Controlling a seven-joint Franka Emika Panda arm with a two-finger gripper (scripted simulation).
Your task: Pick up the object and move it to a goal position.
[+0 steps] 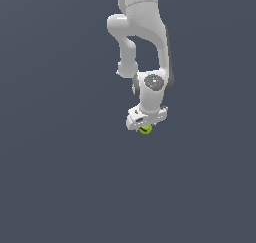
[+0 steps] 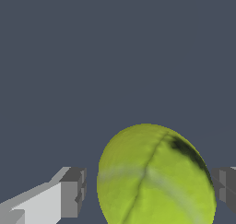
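The object, a small yellow-green ball with a dark curved mark, sits just under the white gripper in the exterior view. In the wrist view the ball fills the space between the two grey fingertips. The gripper straddles it. One fingertip stands a small gap away from the ball. The other fingertip is at the ball's edge. The jaws are open around the ball and not closed on it. The ball's lower part is cut off by the wrist picture's edge.
A plain dark grey-blue surface lies all around. The white arm comes down from the top of the exterior view. No other objects show.
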